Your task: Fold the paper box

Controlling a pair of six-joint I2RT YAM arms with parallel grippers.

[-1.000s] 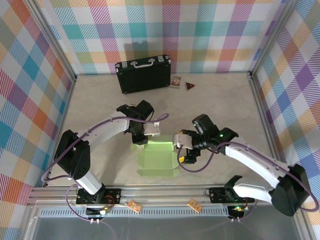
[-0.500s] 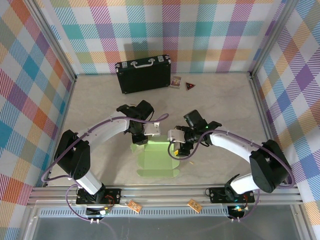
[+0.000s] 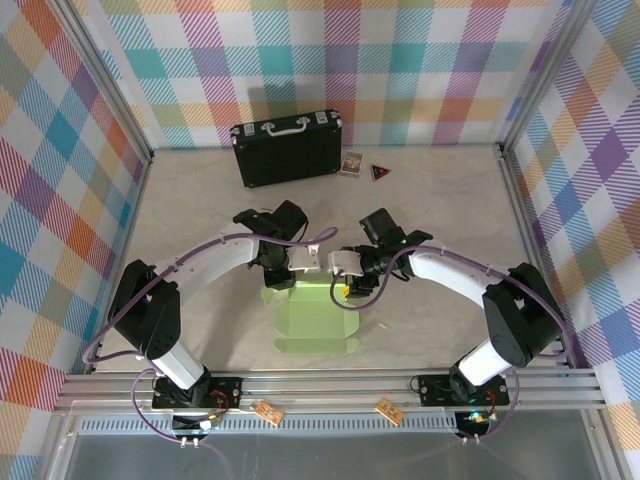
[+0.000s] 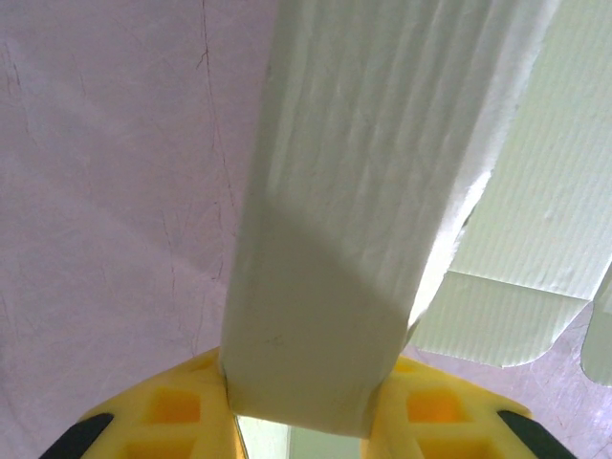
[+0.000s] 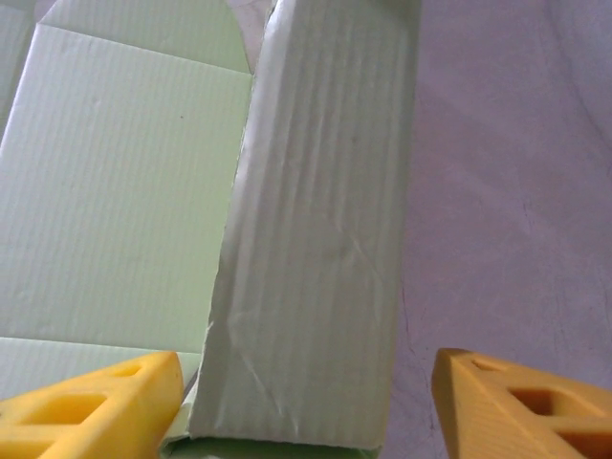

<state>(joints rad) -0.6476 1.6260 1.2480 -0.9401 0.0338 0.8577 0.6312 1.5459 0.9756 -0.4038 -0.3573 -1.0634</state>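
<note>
Well, on the pale marbled table both white arms bow inward and meet near the middle. The left arm rises from its base and curls to the right. The right arm mirrors it, its elbow out by the side rail. A black hard suitcase with a metal handle sits by the back wall. The pale light-green paper box lies mid-table, mostly flat, with flaps raised at its far end. The left jaws are clamped on one raised flap. The right jaws stand apart around another, one yellow finger clear of it. From above, the wrists hide the box's far edge. A small card and a dark triangle beside the suitcase are too small to make out.
</note>
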